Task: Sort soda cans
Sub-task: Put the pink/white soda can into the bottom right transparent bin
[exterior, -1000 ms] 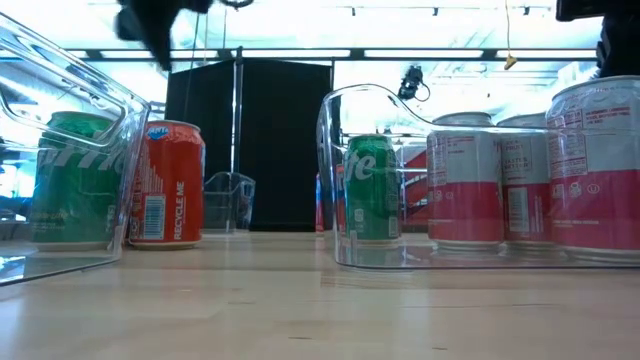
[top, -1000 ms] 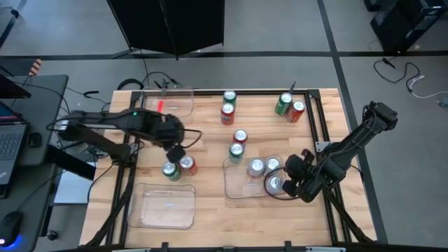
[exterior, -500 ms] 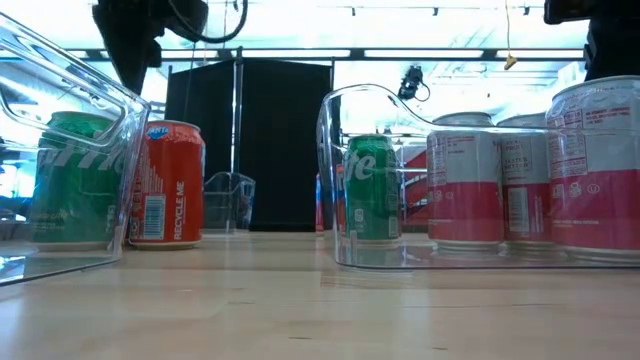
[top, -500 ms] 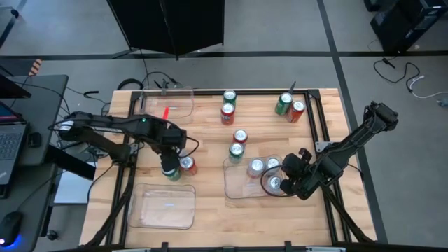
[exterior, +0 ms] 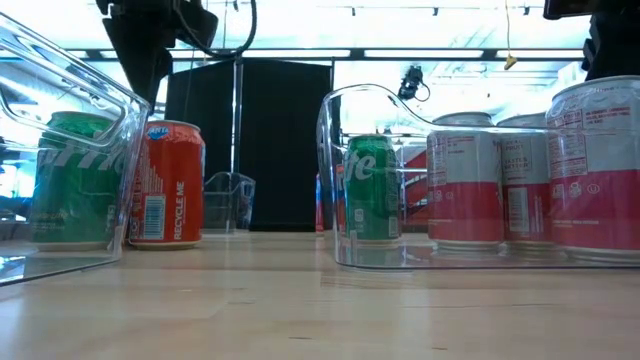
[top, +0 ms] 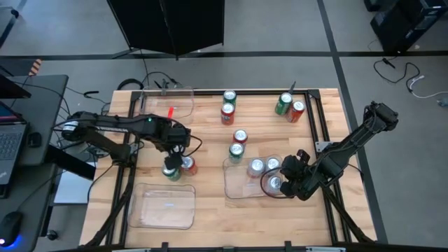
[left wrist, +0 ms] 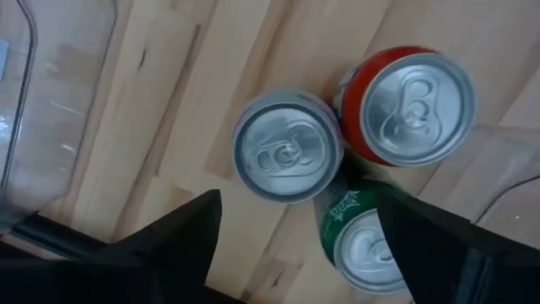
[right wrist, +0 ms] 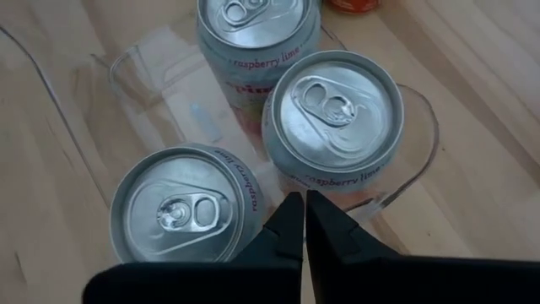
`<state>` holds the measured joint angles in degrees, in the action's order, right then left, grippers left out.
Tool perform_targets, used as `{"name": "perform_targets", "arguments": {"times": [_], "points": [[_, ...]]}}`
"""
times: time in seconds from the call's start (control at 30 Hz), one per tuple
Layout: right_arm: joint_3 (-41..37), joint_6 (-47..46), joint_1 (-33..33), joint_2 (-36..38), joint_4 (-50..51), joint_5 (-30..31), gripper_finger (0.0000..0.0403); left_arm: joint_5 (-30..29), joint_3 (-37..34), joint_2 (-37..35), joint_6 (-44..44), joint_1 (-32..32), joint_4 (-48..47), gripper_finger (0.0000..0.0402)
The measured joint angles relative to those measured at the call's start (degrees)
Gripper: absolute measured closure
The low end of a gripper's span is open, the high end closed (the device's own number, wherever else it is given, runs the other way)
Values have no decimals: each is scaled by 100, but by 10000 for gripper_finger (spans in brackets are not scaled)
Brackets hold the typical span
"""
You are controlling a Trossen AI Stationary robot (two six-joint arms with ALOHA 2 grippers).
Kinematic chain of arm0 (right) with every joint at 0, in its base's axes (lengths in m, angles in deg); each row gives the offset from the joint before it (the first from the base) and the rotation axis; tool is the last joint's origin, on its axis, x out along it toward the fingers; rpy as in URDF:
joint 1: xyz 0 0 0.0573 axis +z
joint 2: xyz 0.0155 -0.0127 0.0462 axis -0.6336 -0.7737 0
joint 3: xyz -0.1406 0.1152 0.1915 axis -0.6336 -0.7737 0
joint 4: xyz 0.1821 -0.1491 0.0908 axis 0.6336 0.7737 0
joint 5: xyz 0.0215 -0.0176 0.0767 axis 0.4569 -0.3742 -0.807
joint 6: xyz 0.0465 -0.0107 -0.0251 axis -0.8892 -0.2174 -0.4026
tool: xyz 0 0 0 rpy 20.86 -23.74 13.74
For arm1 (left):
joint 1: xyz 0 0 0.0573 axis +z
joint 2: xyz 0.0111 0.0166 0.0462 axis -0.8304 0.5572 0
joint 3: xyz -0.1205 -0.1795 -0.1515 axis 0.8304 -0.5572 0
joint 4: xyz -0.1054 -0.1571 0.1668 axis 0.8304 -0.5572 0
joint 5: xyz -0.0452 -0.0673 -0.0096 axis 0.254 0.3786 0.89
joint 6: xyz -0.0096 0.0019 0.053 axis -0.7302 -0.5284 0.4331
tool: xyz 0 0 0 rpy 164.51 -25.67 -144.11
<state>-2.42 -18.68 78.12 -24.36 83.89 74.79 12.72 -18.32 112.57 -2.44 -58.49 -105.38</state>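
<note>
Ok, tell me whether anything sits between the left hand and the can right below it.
Nothing visible does: the open left hand hangs straight over the silver-topped can. A red can and green can crowd one side.

two dark jointed arms (top: 119, 126) trailing black cables.

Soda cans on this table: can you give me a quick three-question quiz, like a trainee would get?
1. True or false: the jaws of the right gripper are open.
2. How many silver-white cans stand in the clear tray near it?
3. The left gripper, jaws open, hovers over: A) a green can beside a red can; B) a laptop; C) three silver-white cans.
Key: 1 false; 2 three; 3 A.
</note>
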Motion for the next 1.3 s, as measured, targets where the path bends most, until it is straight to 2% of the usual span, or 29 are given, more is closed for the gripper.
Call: {"name": "perform_targets", "arguments": {"times": [0.27,0.47,0.93,1.3], "points": [[-1,31,0,0,0,0,401,92,-465,-1,241,184,163,74],[-1,63,0,0,-16,0,396,315,-852,-1,471,281,647,73],[-2,85,0,0,-48,0,394,317,-903,1,881,611,1328,73],[-2,85,0,0,-59,0,392,510,-1402,-23,891,649,1513,74]]}}
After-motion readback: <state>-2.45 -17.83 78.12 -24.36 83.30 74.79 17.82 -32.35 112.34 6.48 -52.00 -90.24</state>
